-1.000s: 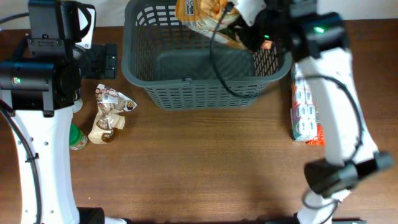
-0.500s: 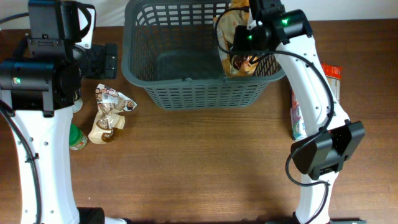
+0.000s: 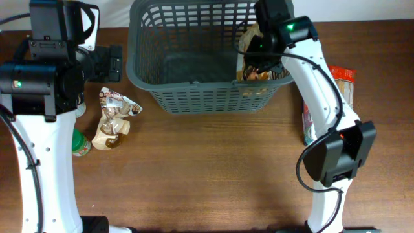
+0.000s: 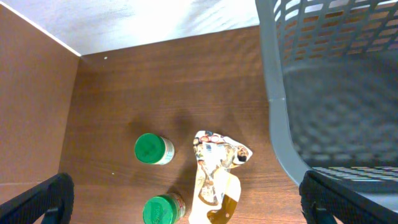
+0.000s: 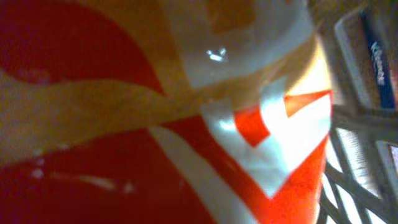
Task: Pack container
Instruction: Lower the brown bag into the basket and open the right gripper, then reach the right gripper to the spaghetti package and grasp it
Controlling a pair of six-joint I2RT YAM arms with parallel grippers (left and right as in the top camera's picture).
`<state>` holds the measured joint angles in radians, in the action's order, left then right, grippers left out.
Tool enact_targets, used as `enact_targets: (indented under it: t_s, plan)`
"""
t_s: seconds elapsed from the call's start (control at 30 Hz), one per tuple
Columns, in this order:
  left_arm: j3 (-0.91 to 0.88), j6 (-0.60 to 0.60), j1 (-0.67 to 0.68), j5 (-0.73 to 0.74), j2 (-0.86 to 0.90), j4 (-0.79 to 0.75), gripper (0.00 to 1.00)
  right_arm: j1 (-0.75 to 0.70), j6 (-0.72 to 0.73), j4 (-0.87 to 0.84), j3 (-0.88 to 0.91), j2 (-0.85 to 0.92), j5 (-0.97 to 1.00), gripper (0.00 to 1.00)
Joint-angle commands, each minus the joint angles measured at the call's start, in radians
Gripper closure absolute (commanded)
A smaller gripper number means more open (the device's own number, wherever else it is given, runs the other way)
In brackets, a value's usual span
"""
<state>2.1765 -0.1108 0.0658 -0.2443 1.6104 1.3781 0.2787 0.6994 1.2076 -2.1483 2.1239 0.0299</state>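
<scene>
My left end effector [image 3: 108,63] hangs over the far left corner of the brown wooden surface [image 3: 207,168]. Its fingers [image 4: 43,199] stand wide apart and hold nothing. Below it, near the left edge, the left wrist view shows two green-lidded jars [image 4: 153,149] close together. A crumpled brown-and-white snack pouch [image 3: 113,118] lies just to their right. The large dark grey plastic basket [image 3: 207,97] sits against the far edge, about midway along it. My right end effector [image 3: 259,52] reaches into its right end over an orange-and-brown snack bag [image 3: 253,65] that leans against the right wall. Red, orange and white wrapping fills the right wrist view, so I cannot tell whether that end effector is clamped. A flat white-and-red packet [image 3: 341,74] lies toward the right edge, partly under the arm.
</scene>
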Motion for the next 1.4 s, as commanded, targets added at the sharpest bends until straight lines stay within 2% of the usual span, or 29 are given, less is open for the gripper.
enact_targets:
  t_s: [0.0,0.13,0.2,0.3,0.4,0.47,0.67,0.8,0.9,1.0,1.2,1.3,1.37]
  plan:
    - [-0.001,0.009,-0.003,-0.007,0.000,0.000,0.01,0.005,0.018,-0.037,0.051,-0.034,0.035,0.96]
    - [-0.001,0.009,-0.003,-0.007,0.000,0.000,0.01,-0.005,0.007,-0.054,0.084,-0.034,0.034,0.96]
    - [-0.001,0.009,-0.003,-0.007,0.000,0.000,0.01,-0.005,-0.051,-0.081,0.082,-0.037,0.027,0.93]
    - [-0.001,0.009,-0.003,-0.007,0.000,0.000,0.01,-0.006,-0.100,-0.089,0.069,-0.042,0.024,0.59]
    - [-0.001,0.009,-0.003,-0.007,0.000,0.000,0.01,-0.006,-0.116,-0.090,0.047,-0.043,0.019,0.33]
    - [-0.001,0.009,-0.003,-0.007,0.000,0.000,0.01,-0.006,-0.127,-0.089,0.019,-0.043,0.019,0.22]
    - [-0.001,0.009,-0.003,-0.007,0.000,0.000,0.01,-0.006,-0.252,-0.074,-0.180,-0.073,-0.008,0.21]
    - [-0.001,0.009,-0.003,-0.007,0.000,0.000,0.01,-0.024,-0.326,-0.010,-0.407,-0.108,0.014,0.23]
    - [-0.001,0.009,-0.003,-0.007,0.000,0.000,0.01,-0.094,-0.333,0.095,-0.555,-0.126,0.070,0.23]
    - [-0.001,0.009,-0.003,-0.007,0.000,0.000,0.01,-0.240,-0.333,0.251,-0.649,-0.126,0.041,0.22]
    - [-0.001,0.009,-0.003,-0.007,0.000,0.000,0.01,-0.527,-0.333,0.402,-0.587,-0.100,0.006,0.22]
    - [-0.001,0.009,-0.003,-0.007,0.000,0.000,0.01,-0.621,-0.333,0.421,-0.493,-0.071,-0.011,0.22]
    - [-0.001,0.009,-0.003,-0.007,0.000,0.000,0.01,-0.672,-0.365,0.401,-0.331,-0.046,-0.037,0.22]
